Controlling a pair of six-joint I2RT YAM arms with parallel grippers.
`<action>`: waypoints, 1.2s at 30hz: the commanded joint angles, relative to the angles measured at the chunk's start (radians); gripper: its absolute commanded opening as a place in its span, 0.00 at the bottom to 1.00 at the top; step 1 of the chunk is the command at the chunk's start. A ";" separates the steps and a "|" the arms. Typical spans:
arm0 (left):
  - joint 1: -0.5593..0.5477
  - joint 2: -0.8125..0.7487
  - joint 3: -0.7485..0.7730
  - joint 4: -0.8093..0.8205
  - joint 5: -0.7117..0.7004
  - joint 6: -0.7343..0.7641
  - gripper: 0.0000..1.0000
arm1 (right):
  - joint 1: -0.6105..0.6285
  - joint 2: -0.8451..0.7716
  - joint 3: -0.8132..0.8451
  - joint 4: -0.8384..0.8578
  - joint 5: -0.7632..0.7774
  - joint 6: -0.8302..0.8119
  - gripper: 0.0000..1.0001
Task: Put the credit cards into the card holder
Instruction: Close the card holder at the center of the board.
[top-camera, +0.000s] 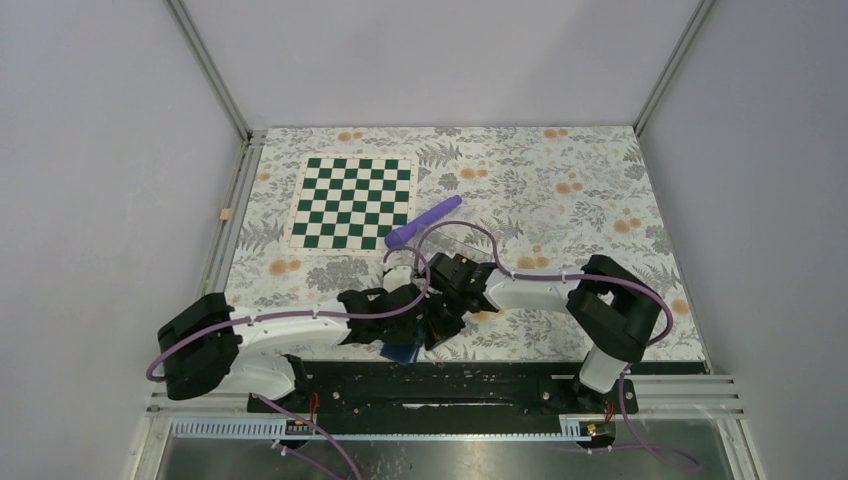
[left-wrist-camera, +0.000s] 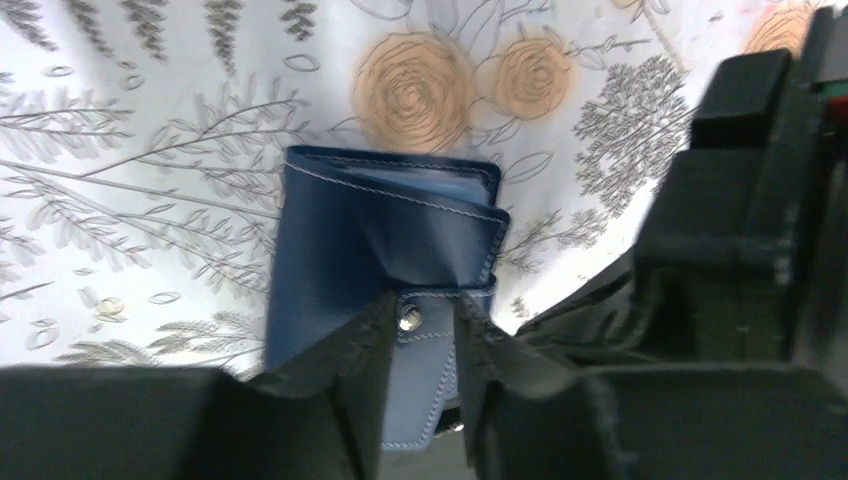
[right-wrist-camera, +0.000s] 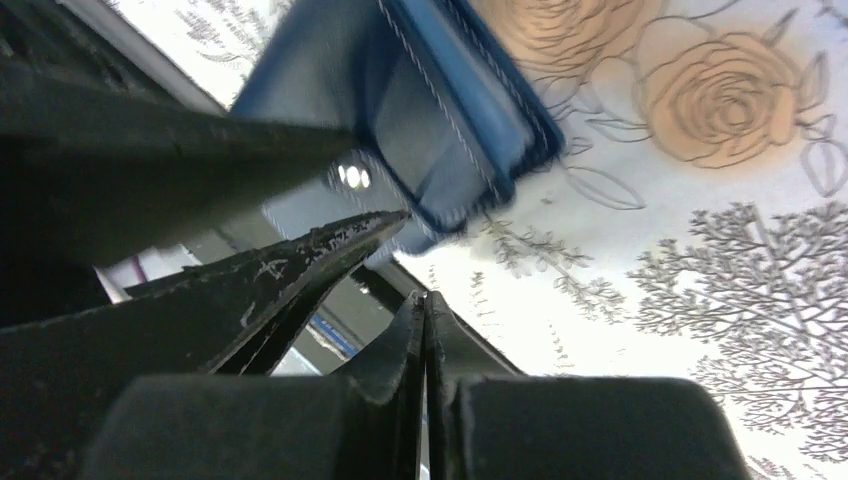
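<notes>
The navy-blue card holder (left-wrist-camera: 380, 240) lies part-folded on the flowered table cover at the near edge; it also shows in the top view (top-camera: 400, 352) and the right wrist view (right-wrist-camera: 430, 100). A pale edge shows inside its top pocket. My left gripper (left-wrist-camera: 425, 305) is opening around the holder's snap tab (left-wrist-camera: 432, 375), one finger at each edge. My right gripper (right-wrist-camera: 425, 296) is shut with nothing visible between its fingers, just beside the holder and the left fingers (right-wrist-camera: 300, 260). No loose credit card is in view.
A purple marker-like object (top-camera: 425, 220) lies mid-table beside a green chessboard (top-camera: 350, 203). The right arm's black body (left-wrist-camera: 740, 200) crowds the left gripper's right side. The black base rail (top-camera: 450, 385) runs just in front of the holder.
</notes>
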 joint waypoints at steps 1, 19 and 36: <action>-0.036 -0.072 -0.008 -0.046 0.037 0.172 0.40 | 0.028 0.069 0.002 -0.001 0.051 0.021 0.00; 0.201 -0.487 -0.230 0.089 0.254 0.086 0.72 | 0.025 -0.012 0.022 -0.001 0.057 0.040 0.00; 0.351 -0.519 -0.439 0.138 0.377 -0.119 0.46 | 0.024 0.045 0.102 0.019 -0.015 0.068 0.04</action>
